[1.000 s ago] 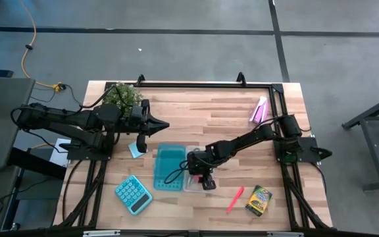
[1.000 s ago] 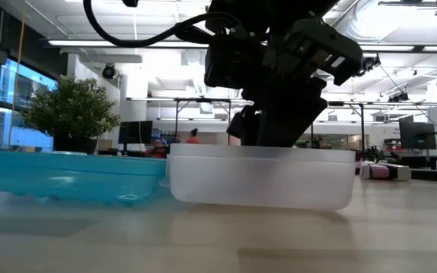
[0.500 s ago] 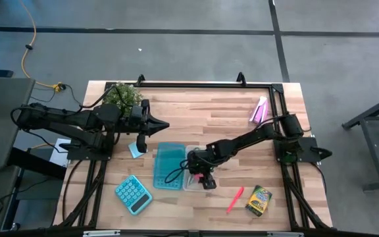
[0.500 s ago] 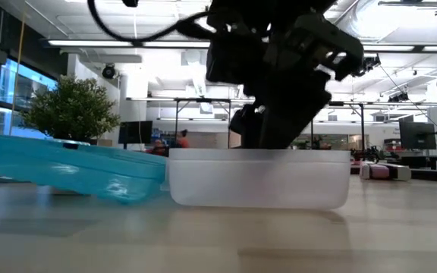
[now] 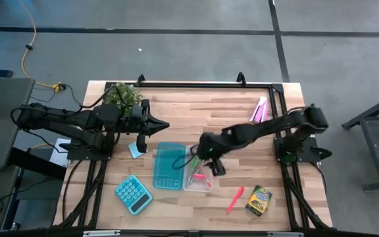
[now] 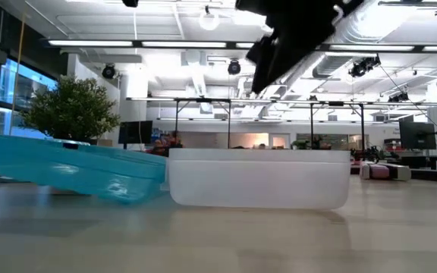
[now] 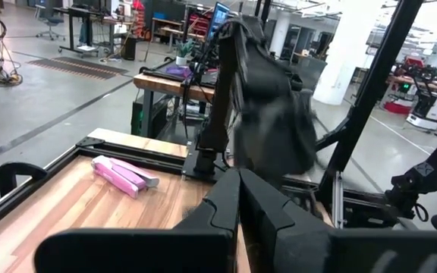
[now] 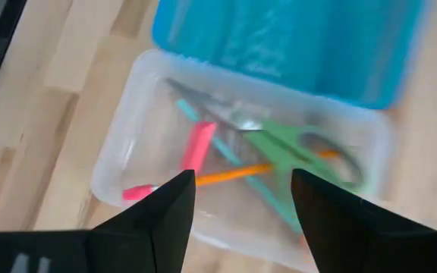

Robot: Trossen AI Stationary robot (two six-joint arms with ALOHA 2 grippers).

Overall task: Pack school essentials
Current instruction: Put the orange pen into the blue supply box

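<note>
A clear box (image 5: 198, 178) stands near the table's middle. It holds green-handled scissors (image 8: 298, 148), an orange pencil (image 8: 234, 176), a teal pencil and pink pieces (image 8: 196, 148). A blue lid (image 5: 168, 166) lies tilted next to its left side. My right gripper (image 8: 241, 216) hangs open above the box, with nothing between its fingers; the high view shows my right gripper (image 5: 216, 168) over the box's far right part. My left gripper (image 5: 165, 125) is shut and held level over the table's far left. A pink marker (image 5: 234, 199) and a crayon box (image 5: 258, 200) lie near the front right. A light-blue note pad (image 5: 135, 149) lies left of the lid.
A teal calculator (image 5: 133, 194) lies at the front left, a small plant (image 5: 124, 96) stands at the far left, and a pink-and-purple stapler (image 5: 258, 109) lies at the far right. A black frame (image 5: 202, 84) runs along the table's edges. Bare wood shows between box and stapler.
My right gripper has risen out of the clear box, well above its rim, and drawn a little toward the table's far edge. The blue lid has tipped: it lay flat and now stands slanted, one end raised.
</note>
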